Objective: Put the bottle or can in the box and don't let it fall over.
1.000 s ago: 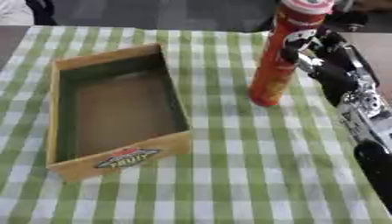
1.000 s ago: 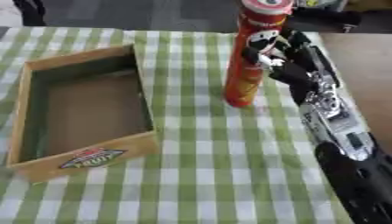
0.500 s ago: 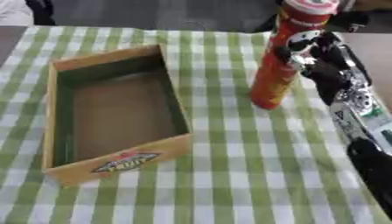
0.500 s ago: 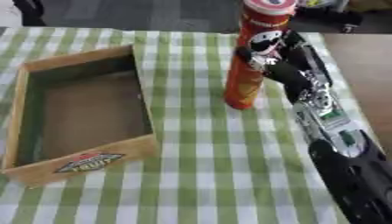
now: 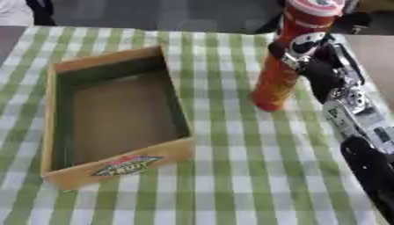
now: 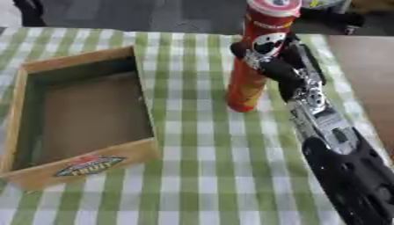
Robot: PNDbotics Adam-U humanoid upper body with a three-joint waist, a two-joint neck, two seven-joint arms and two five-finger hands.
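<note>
Shallow wooden box (image 5: 115,121), rectangular, printed label on its near wall, sits left on the green-and-white checked tablecloth (image 5: 231,176), with bare cloth between it and the can. Tall red cylindrical crisp can (image 6: 256,61) stands upright right of the box, base on the cloth. Right hand (image 6: 273,66) has its fingers curled round the can's mid-body from the right.
</note>
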